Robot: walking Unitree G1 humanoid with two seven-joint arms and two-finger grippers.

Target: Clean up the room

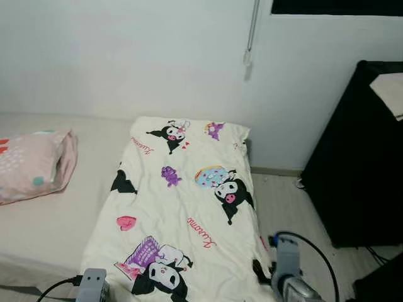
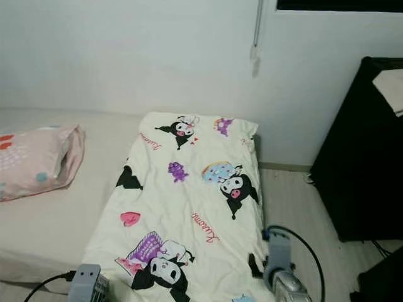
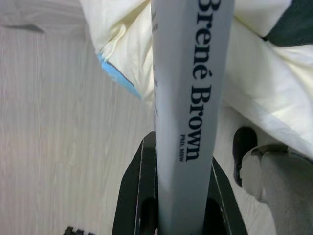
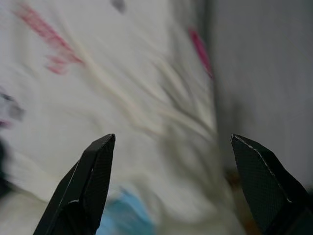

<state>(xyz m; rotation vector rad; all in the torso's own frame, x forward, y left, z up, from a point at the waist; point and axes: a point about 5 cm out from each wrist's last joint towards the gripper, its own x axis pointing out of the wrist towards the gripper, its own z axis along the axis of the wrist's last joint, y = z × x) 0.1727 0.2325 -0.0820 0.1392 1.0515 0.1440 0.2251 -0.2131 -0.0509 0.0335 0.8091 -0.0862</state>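
Note:
In the left wrist view my left gripper [image 3: 178, 196] is shut on a grey book [image 3: 188, 98], spine up, printed "Brené Brown"; it hangs over the wooden floor by the quilt's hanging edge. The cream cartoon-print quilt [image 1: 182, 207] lies spread along the bed's right side. A pink pillow [image 1: 34, 165] rests at the bed's left. My right gripper [image 4: 171, 186] is open, its two black fingers [image 4: 93, 181] wide apart close over the quilt's fabric. Both silver wrists [image 1: 286, 270] peek in at the bottom of the eye views.
The bed [image 1: 50, 226] stands against a white wall. A black cabinet [image 1: 362, 157] stands at the right, with a strip of pale wooden floor [image 1: 289, 207] between it and the bed. A blind cord [image 1: 250, 38] hangs on the wall.

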